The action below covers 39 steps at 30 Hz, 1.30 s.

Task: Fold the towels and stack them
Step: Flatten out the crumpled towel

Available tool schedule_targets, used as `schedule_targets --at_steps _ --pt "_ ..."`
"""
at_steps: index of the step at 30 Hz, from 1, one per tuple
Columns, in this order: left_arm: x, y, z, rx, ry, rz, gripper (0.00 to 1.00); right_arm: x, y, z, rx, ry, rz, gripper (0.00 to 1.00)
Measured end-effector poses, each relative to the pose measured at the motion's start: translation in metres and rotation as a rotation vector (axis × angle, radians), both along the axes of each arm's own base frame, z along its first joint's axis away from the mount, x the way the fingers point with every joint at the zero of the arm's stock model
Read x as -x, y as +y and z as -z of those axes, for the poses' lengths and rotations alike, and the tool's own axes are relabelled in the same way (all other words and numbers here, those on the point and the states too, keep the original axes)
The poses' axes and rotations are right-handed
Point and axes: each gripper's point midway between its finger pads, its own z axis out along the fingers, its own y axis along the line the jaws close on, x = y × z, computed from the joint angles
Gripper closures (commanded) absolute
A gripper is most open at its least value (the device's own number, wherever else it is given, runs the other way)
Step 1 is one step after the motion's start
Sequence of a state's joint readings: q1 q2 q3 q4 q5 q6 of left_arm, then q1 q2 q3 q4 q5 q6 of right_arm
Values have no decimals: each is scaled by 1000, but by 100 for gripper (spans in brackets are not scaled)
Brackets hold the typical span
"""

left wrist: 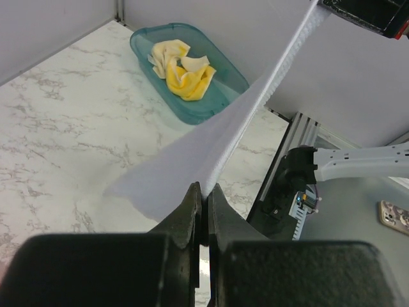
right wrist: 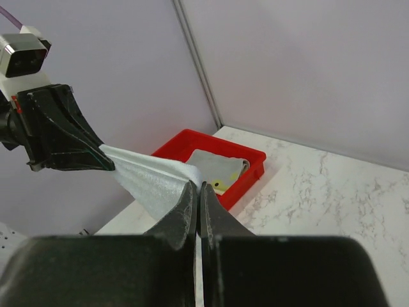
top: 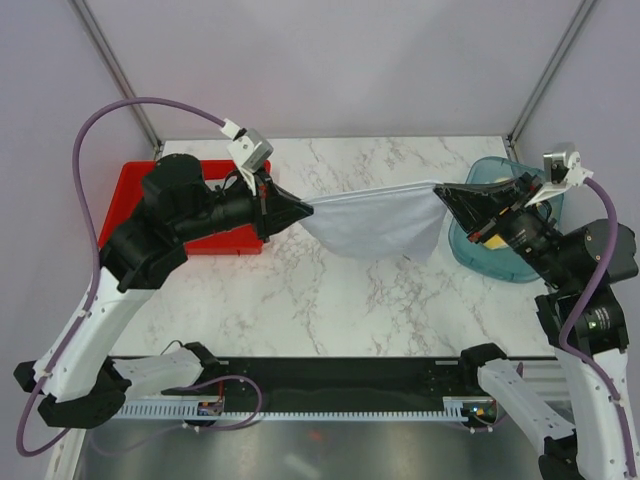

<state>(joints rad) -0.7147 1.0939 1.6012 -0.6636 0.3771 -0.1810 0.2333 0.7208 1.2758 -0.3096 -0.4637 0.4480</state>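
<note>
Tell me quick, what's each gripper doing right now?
The left gripper: shut on one corner of the white towel.
The right gripper: shut on the opposite corner of it.

White towel (top: 375,225), taut in midair

**Veined white table in a pale-walled booth**

A white table (top: 330,300) with grey veining fills the middle. Plain, pale lilac-grey walls (top: 330,60) rise behind it and on both sides, meeting at grey metal posts (top: 116,72) at the table's far corners. Along its near edge runs a slotted white rail (top: 340,410), then a brushed metal surface (top: 330,455). Light falls soft and even on the tabletop.
</note>
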Motion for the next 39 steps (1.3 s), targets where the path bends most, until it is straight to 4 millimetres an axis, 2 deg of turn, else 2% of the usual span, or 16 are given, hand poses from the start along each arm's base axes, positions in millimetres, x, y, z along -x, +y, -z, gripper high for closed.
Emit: schedule_targets --at_steps 4,7,10,13,16,18,20,23,25,26,27,30,33,36,39 --pt "5 2 -14 14 -14 11 98 7 1 -20 -28 -21 -19 100" --pt "-4 -1 -32 20 -34 -15 98 0 0 -41 -44 -46 0 100" --pt "-29 -5 -44 6 -58 -89 98 -19 -4 -47 -52 -43 54 100" --pt "-67 -10 -32 -58 -49 -179 98 -61 -7 -32 -44 8 127 100" --pt "-122 -12 -1 -144 -4 -266 98 -114 -7 2 -20 80 198 100" --pt "-165 -11 36 -214 50 -316 98 -154 -5 35 11 146 231 100" --pt "-204 -8 80 -283 115 -355 98 -197 2 80 52 226 249 100" --pt "-252 -1 145 -381 191 -390 98 -252 11 162 115 367 249 100" --pt "-280 5 187 -433 236 -406 98 -281 18 211 142 435 232 100" --pt "-293 8 203 -451 252 -412 98 -290 19 230 154 463 229 100" --pt "-307 11 219 -466 261 -420 98 -302 22 259 168 508 219 100" --pt "-347 19 256 -494 271 -437 98 -327 27 309 183 576 190 100" --pt "-372 23 274 -498 251 -440 98 -348 31 335 178 588 154 100" --pt "-380 26 283 -505 232 -426 98 -363 34 332 167 546 122 100" --pt "-384 19 276 -483 192 -393 98 -372 34 319 164 479 96 100"
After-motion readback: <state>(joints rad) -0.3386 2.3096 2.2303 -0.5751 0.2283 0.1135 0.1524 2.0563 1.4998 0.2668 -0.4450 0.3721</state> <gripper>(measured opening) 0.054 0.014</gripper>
